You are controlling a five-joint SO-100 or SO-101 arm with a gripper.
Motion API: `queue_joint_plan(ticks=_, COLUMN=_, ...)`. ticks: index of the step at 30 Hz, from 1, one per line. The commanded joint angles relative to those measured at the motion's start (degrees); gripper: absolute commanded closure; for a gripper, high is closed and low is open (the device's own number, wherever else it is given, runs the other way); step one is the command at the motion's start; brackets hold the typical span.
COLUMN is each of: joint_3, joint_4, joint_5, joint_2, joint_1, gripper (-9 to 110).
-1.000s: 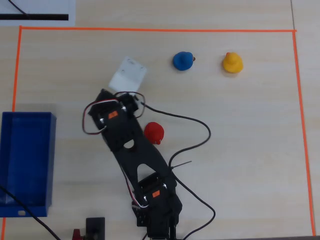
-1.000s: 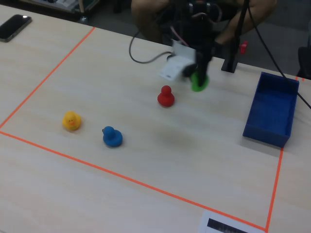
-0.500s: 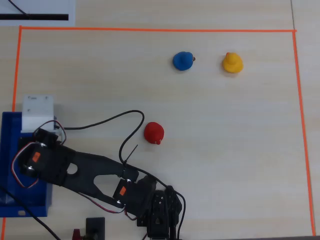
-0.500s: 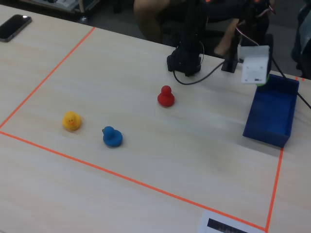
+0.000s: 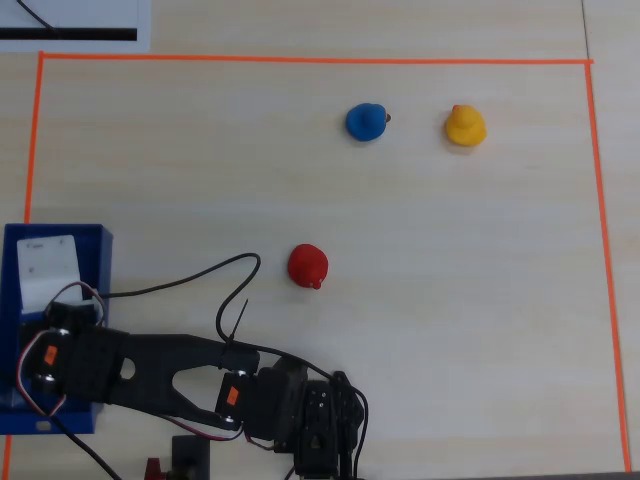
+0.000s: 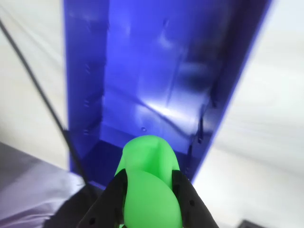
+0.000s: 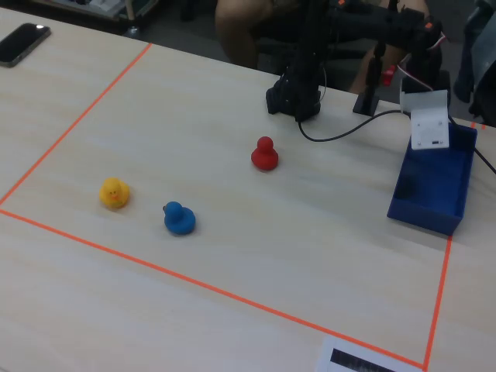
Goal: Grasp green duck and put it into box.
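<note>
In the wrist view my gripper (image 6: 150, 176) is shut on the green duck (image 6: 151, 194), with a black jaw pressed on each side of it. I hold the duck over the open blue box (image 6: 85, 95), looking down into its inside. In the overhead view the arm reaches left and the gripper head (image 5: 48, 275) with its white part hangs over the box (image 5: 100, 240); the duck is hidden under it. In the fixed view the gripper (image 7: 428, 128) is above the far end of the box (image 7: 422, 213), and the duck does not show.
A red duck (image 5: 308, 266), a blue duck (image 5: 366, 121) and a yellow duck (image 5: 465, 126) stand inside the orange tape border (image 5: 300, 59). A black cable (image 5: 200, 275) loops from the arm onto the table. A phone (image 7: 23, 43) lies outside the border.
</note>
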Motion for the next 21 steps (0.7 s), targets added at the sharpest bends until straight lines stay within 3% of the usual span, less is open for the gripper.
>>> queue_joint_plan(ticks=1, joint_3=4.92, joint_4=-6.33, joint_5=-0.53, joint_2=2.81, joint_1=-0.62, gripper=101)
queue_joint_plan(ticks=8, joint_3=11.43, joint_4=-11.78, joint_5=-0.79, joint_2=3.43, joint_1=-2.64, gripper=101)
queue_joint_plan(ticks=14, joint_3=12.74, joint_4=-9.14, joint_5=-2.72, joint_2=6.15, joint_1=-4.13, gripper=69)
queue_joint_plan(ticks=21, joint_3=7.73, joint_4=-2.37, joint_5=-5.89, joint_2=9.84, joint_1=0.09, gripper=58)
